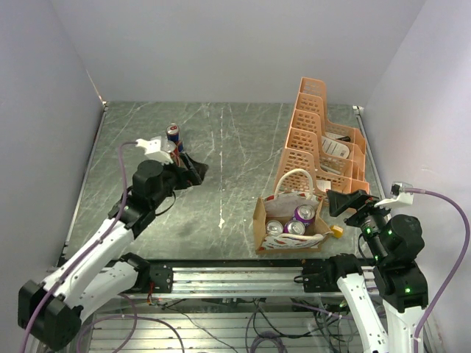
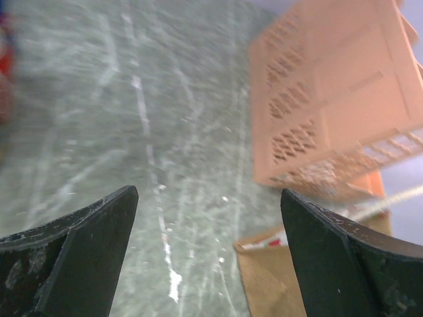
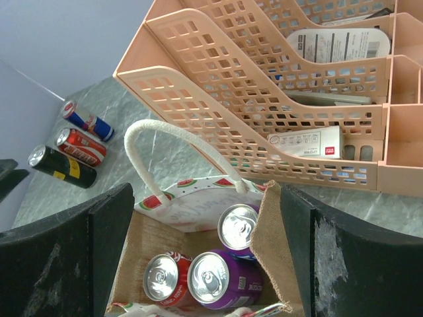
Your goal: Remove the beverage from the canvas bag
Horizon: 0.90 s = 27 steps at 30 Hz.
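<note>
Top view looks evenly lit to me: diffuse overhead light, soft shadows on the table [image 1: 221, 147], walls slightly washed out. Left wrist view is badly streak-blurred. The orange rack [image 2: 330, 99] is smeared and only the left fingers [image 2: 79, 257] are crisp. Right wrist view is sharp, with can lids [image 3: 163, 277] glinting and right fingers [image 3: 66, 264] dark.

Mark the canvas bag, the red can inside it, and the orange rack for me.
canvas bag [image 3: 269, 231]: right wrist view, on its tan right wall.
red can [image 3: 162, 276]: right wrist view, on its silver lid.
orange rack [image 3: 218, 79]: right wrist view, on a lattice divider.
</note>
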Each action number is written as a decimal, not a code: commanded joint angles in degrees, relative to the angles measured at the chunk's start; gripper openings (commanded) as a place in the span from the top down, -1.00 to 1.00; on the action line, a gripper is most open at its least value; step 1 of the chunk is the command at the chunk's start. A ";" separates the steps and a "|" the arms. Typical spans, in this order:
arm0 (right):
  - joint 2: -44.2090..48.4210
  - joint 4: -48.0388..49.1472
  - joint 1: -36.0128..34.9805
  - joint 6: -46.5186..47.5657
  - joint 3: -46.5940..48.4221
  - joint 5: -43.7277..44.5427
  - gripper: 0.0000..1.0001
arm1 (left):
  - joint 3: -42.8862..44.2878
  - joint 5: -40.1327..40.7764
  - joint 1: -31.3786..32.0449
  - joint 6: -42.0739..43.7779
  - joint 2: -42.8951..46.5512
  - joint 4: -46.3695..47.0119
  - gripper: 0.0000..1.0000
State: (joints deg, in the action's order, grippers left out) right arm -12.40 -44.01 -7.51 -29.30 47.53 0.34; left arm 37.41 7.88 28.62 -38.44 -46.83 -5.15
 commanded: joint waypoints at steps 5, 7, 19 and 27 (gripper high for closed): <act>-0.31 1.46 0.52 0.89 -0.36 -0.78 -0.83 | 1.80 -13.71 13.27 2.17 -12.58 15.89 -0.98; -0.21 1.51 0.48 0.91 -0.37 -0.86 -0.83 | 4.24 -10.45 18.79 4.04 -15.59 15.48 -0.96; -0.12 1.13 0.59 0.26 -0.16 0.49 -0.83 | 15.20 2.53 39.23 12.08 -31.71 19.64 -0.70; 0.30 1.03 0.56 0.20 -0.16 0.65 -0.83 | 30.37 12.12 47.73 18.23 -48.96 15.03 -0.36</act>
State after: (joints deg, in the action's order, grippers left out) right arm -12.40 -44.03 -7.44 -29.34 47.53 0.80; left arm 61.67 13.30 73.87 -24.56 -90.08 10.17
